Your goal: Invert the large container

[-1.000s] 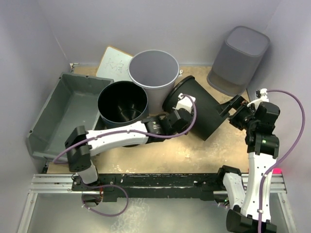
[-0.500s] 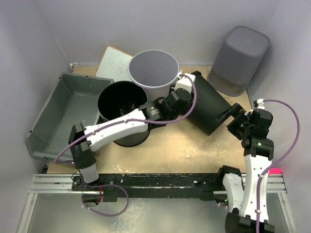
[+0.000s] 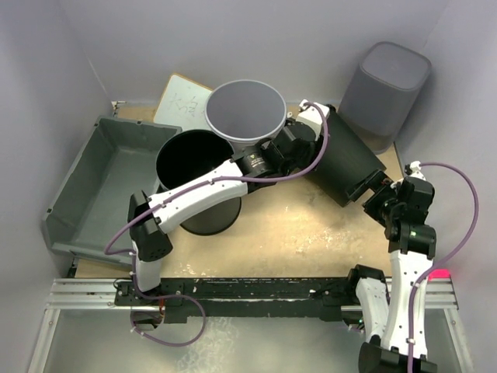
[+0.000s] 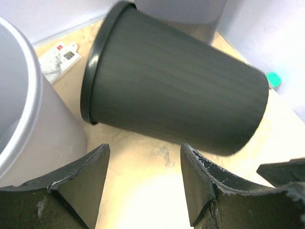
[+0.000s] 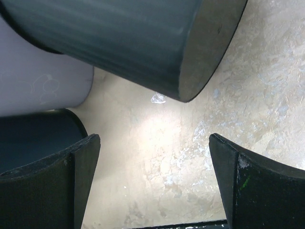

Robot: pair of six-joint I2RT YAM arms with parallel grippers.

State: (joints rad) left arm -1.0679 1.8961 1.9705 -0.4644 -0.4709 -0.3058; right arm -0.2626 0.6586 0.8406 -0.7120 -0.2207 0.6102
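Observation:
The large container [image 3: 97,183] is a black bucket lying on its side. A wide grey tub rests right way up and tilted against the left wall, with its open side showing. Neither gripper touches it. My left gripper [image 3: 299,140] is open and empty. It reaches far across, between the grey round bucket and the black bucket [image 3: 345,163] lying on its side. In the left wrist view my left gripper [image 4: 143,152] is over bare table in front of that bucket [image 4: 171,90]. My right gripper [image 3: 371,194] is open and empty just beside the fallen bucket's base [image 5: 209,47]. The tub is not in either wrist view.
An upright black bucket [image 3: 196,167] stands beside the tub. A grey round bucket [image 3: 246,113] stands behind it. A tall dark-grey square bin [image 3: 384,81] is at the back right. A white board [image 3: 182,101] leans at the back. Walls close in on three sides.
My left arm has swung toward the back right. The fallen black bucket has shifted back and right with it. My right gripper has drawn back slightly. The tub has not moved.

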